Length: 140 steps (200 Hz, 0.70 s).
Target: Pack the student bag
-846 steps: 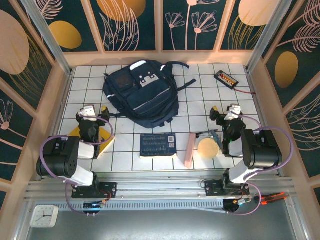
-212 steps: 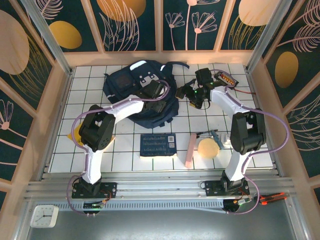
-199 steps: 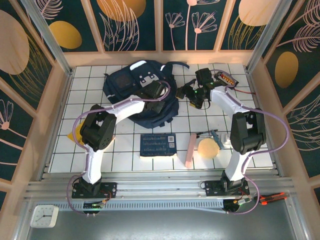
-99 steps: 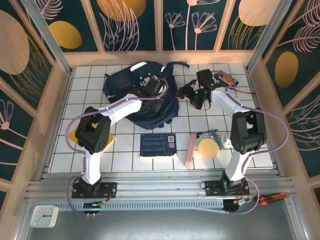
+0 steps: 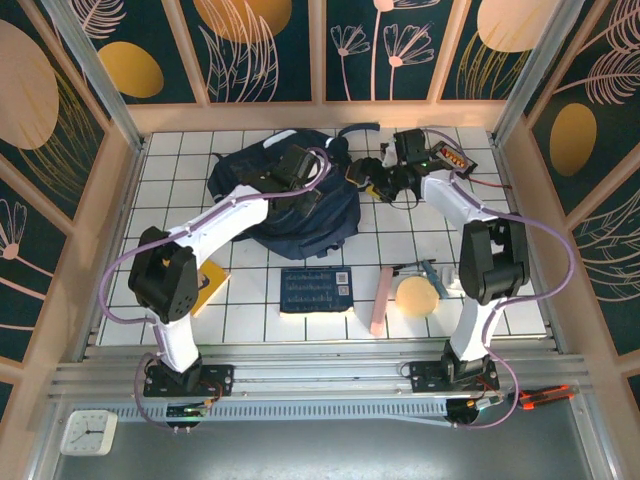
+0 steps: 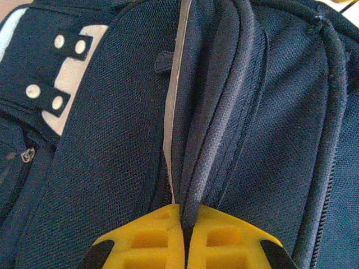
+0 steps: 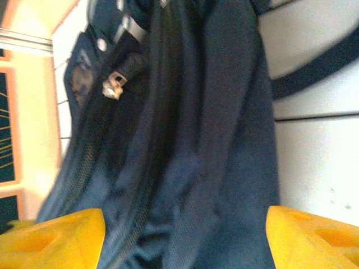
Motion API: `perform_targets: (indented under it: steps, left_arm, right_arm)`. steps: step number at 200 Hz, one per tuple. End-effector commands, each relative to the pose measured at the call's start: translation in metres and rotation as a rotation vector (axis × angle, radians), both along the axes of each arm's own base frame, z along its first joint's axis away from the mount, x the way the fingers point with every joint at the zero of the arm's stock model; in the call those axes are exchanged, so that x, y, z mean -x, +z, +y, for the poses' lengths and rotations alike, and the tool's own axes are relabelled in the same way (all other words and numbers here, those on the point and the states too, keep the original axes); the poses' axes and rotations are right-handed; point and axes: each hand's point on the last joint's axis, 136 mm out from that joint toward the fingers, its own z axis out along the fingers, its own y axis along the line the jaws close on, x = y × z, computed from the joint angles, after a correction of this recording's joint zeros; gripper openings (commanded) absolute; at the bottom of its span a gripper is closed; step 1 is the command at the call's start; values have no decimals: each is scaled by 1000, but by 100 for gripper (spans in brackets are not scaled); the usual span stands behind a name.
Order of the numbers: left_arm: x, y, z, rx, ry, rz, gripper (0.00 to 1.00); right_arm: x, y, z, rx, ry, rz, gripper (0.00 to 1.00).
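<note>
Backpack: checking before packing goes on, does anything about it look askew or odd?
Yes. The backpack lies rumpled, not flat: the left hand is shut on a raised ridge of its fabric, and the open right hand straddles its edge.

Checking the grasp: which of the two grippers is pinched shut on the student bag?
The left gripper: its yellow fingers meet on a fold of the student bag. The right gripper stands wide open, with bag fabric between its fingers.
</note>
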Motion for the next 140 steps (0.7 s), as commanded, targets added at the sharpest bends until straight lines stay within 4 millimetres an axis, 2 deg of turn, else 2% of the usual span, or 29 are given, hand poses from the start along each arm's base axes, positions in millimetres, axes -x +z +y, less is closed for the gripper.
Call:
perform_targets:
  steps: [1,54,73,86,105,108,128,140]
  left_arm:
    - [-6,55,-2,56,-22,-131,0]
    - [-3,65,-1,86,-44,-142,0]
    - [-2,67,2,91,-46,-147,0]
    - [-3,68,6,93,-39,-150,0]
    - [-12,66,22,52,19,-176,0]
    - [-11,79,27,59,31,-205,0]
    - [-19,89,51,23,115,-283,0]
    - [-22,95,63,9,154,-328,0]
  right_arm:
    - [-15,3,9,-62,7,-16,75]
    - [-24,-3,24,-153,13,10,60]
    - [-25,2,28,-167,18,4,43]
    - [-24,4,28,-168,16,3,37]
    - [-18,10,27,-166,12,2,21]
    - [-17,12,27,-166,12,2,18]
    - [-3,17,31,-182,21,8,1]
    - [7,18,37,-181,35,13,0]
